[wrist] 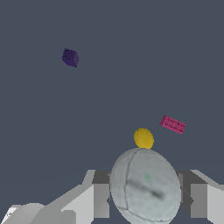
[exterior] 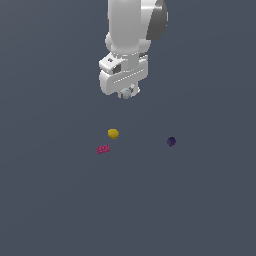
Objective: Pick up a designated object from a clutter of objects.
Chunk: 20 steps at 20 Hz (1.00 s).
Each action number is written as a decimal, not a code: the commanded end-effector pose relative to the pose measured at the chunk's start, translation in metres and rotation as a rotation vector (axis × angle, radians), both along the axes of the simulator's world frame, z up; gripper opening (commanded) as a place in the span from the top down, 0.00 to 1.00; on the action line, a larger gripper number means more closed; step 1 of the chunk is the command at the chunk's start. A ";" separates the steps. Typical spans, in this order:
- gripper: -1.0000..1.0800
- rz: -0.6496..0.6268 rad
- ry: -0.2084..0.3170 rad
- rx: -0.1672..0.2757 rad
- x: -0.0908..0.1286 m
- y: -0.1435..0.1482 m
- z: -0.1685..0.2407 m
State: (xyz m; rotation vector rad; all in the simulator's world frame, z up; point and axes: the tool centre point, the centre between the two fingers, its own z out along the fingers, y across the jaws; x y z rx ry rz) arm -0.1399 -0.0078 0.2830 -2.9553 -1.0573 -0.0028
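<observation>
Raised above the tabletop [exterior: 50, 200], the gripper [exterior: 127, 93] clamps the pale ball [wrist: 145, 186], with yellow lump [exterior: 113, 133] and magenta block [exterior: 103, 149] at six o'clock, purple block [exterior: 171, 141] at four o'clock.

Raised pincer [exterior: 127, 93] clamped on pale ball [wrist: 145, 186]

Distant, high exterior view; close wrist view past its fingers [wrist: 101, 199]; shared yellow lump [exterior: 113, 133], magenta block [exterior: 103, 149], purple block [exterior: 171, 141].
</observation>
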 end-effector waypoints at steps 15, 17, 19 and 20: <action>1.00 -0.001 0.001 -0.003 -0.005 -0.028 0.110; 1.00 -0.001 0.001 -0.003 -0.004 -0.029 0.115; 1.00 -0.001 0.001 -0.003 -0.004 -0.030 0.119; 1.00 -0.001 0.001 -0.003 -0.004 -0.030 0.120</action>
